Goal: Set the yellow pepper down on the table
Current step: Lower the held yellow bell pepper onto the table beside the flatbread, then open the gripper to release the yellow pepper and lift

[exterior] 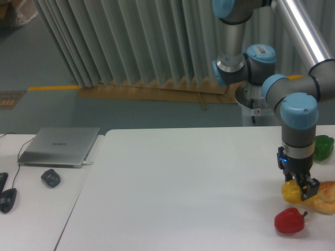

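The gripper (300, 189) is pinching the yellow pepper (291, 191) well above the table (183, 188), near the red pepper (289, 221), so lowering it and letting go is what remains.

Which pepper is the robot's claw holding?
The yellow pepper. The gripper is shut on it, beside the bread. The red pepper sits alone nearer the camera, and the green pepper sits farther back.
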You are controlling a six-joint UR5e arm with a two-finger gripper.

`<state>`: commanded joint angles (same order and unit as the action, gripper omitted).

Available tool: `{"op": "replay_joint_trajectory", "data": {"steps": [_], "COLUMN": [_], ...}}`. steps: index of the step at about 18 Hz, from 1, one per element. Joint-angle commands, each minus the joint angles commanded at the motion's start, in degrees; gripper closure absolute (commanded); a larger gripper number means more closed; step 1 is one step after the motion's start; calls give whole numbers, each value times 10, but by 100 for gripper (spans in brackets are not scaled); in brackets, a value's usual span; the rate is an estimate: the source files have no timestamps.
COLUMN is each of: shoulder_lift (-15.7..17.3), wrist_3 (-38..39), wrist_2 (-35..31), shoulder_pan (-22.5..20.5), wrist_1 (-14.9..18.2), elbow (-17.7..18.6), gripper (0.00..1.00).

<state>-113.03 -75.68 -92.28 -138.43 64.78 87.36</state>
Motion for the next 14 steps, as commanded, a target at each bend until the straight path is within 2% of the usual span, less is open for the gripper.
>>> {"op": "replay_joint_trajectory", "data": {"steps": [3,5,8,12,14], "shoulder_lift": [0,1,0,2,9], "wrist_3": [4,0,2,14,51], "wrist_2": [0,-9,-23,-21,-21], "shoulder_pan": [4,4,7,7,27], "wrist_1": [-4,-4,-23,-23,-14], "elbow": [0,-3,0,-3,-3], "gripper": [41,0,0,0,0]}}
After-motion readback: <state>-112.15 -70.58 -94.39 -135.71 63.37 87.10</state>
